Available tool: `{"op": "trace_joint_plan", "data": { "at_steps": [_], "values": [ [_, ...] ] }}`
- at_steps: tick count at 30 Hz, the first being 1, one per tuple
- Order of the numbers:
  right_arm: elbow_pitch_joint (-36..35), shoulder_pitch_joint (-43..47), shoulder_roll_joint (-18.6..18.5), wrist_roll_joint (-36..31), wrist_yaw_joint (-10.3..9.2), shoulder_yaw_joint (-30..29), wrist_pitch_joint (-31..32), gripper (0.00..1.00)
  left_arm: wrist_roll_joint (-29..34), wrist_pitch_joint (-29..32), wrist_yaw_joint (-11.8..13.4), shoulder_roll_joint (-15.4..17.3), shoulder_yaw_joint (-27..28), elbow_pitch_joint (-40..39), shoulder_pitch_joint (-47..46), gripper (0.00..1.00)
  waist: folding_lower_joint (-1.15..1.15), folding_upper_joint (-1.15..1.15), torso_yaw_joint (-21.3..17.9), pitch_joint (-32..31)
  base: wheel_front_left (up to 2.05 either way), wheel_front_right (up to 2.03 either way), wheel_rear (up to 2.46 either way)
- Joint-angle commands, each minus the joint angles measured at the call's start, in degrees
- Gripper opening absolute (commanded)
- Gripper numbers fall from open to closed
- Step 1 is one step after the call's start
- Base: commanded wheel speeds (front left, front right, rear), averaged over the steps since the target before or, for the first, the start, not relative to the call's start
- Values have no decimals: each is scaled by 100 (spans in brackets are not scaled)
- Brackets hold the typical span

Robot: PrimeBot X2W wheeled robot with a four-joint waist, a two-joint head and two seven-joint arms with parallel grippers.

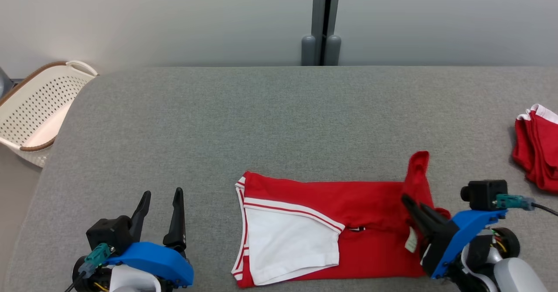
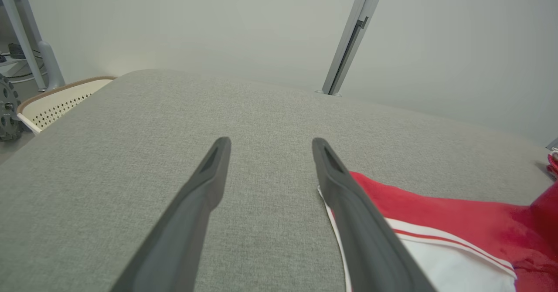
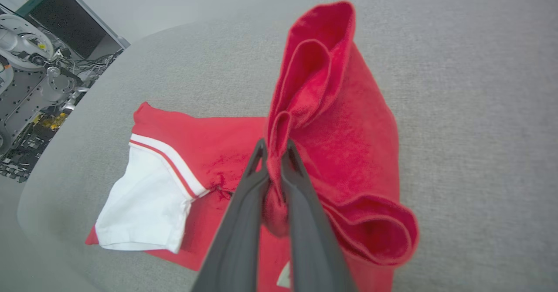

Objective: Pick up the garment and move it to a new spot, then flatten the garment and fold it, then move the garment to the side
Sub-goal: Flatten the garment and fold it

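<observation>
– Right wrist view first: what is the right gripper (image 3: 274, 146) doing?
– Its fingers stand narrow, pinched on a bunched fold of the red shirt (image 3: 340, 122). The cloth rises past the tips in a rolled ridge, and another curl sags just right of the fingers.
– And the rest of that shirt?
– It lies flat on the grey padded table (image 3: 479, 109), left of the tips, with the white sleeve (image 3: 144, 205) spread at the end farthest from the grip.
– What does the head view add?
– There the gripper comes in from the lower right at the shirt's right end. A white label (image 1: 410, 242) shows just beside the fingers, and the lifted cloth stands beyond them.
– The left gripper (image 1: 162, 194)?
– Fingers wide apart, nothing between them, over bare table well left of the shirt. In the left wrist view the shirt's sleeve edge shows just past its right-hand finger.
– Farther off?
– Beyond the right gripper and to its right, a second red garment (image 1: 536, 148) with white trim lies by the table's edge. Beyond the left gripper, off to its left, a white perforated laundry basket (image 1: 39, 109) sits past the table's corner. A grey post (image 1: 321, 22) stands at the wall behind.
</observation>
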Motion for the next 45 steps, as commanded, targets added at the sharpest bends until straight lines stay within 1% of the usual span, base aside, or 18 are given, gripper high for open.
{"op": "trace_joint_plan", "data": {
  "at_steps": [1, 3, 6, 10, 12, 16, 23, 27, 28, 29, 30, 35, 39, 42, 45],
  "values": [
    [-217, 86, 103, 101, 3, 130, 64, 0, -38, -23, -23, -15, -27, 24, -62, 100, 1, -1, 81, 12, 0, 0, 0],
    [-414, 105, 250, 216, 3, 341, 146, 0, -30, -39, -27, -24, -31, 33, -76, 100, 1, -1, 162, 22, 0, 0, 0],
    [-519, -15, 493, 353, 3, 658, 219, 0, -33, -47, -45, -42, -60, 52, -93, 100, 1, -1, 299, 46, 0, 0, 0],
    [-296, -262, 761, 516, 3, 1030, 142, 0, -48, -72, -74, -80, -87, 92, -129, 100, 1, -1, 492, 80, 0, 0, 0],
    [-66, -404, 864, 655, 3, 1196, 82, 0, -48, -84, -84, -108, -111, 111, -161, 100, 1, -1, 599, 97, 0, 0, 0],
    [544, -766, 945, 800, 3, 1525, -118, 0, -61, -140, -121, -166, -135, 169, -225, 100, 1, -1, 821, 122, 0, 0, 0],
    [1595, -1380, 945, 1323, 4, 2125, -558, 0, -59, -199, -201, -266, -236, 334, -355, 100, 1, -1, 1210, 131, 0, 0, 0],
    [2239, -1699, 949, 1438, 4, 2367, -803, 0, -68, -238, -233, -296, -253, 429, -397, 100, 1, -1, 1312, 161, 0, 0, 0],
    [2384, -1765, 945, 1466, 4, 2407, -876, 13, -74, -253, -240, -305, -249, 450, -409, 100, 1, -1, 1323, 168, 0, 0, 0],
    [2522, -1839, 947, 1499, 4, 2454, -962, 45, -75, -265, -247, -316, -252, 471, -422, 100, 1, -1, 1331, 175, 0, 0, 0],
    [2624, -1904, 952, 1556, 4, 2503, -1050, 100, -78, -271, -251, -327, -254, 492, -433, 100, 1, -1, 1335, 182, 0, 0, 0],
    [2819, -2104, 947, 1994, 4, 2827, -1373, 100, -88, -313, -258, -350, -240, 585, -423, 100, 1, -1, 1245, 180, 0, 0, 0],
    [2792, -2231, 946, 2132, 4, 2958, -1694, 100, -89, -332, -259, -352, -247, 606, -449, 100, 1, -1, 1102, 148, 0, 0, 0],
    [2817, -2314, 947, 2004, 4, 2902, -2010, 100, -88, -349, -258, -344, -255, 613, -449, 100, 1, -1, 975, 114, 0, 0, 0],
    [2922, -2391, 863, 1589, 4, 2789, -2382, 100, -88, -353, -240, -324, -261, 606, -419, 100, 1, -1, 852, 73, 0, 0, 0]
  ]
}}
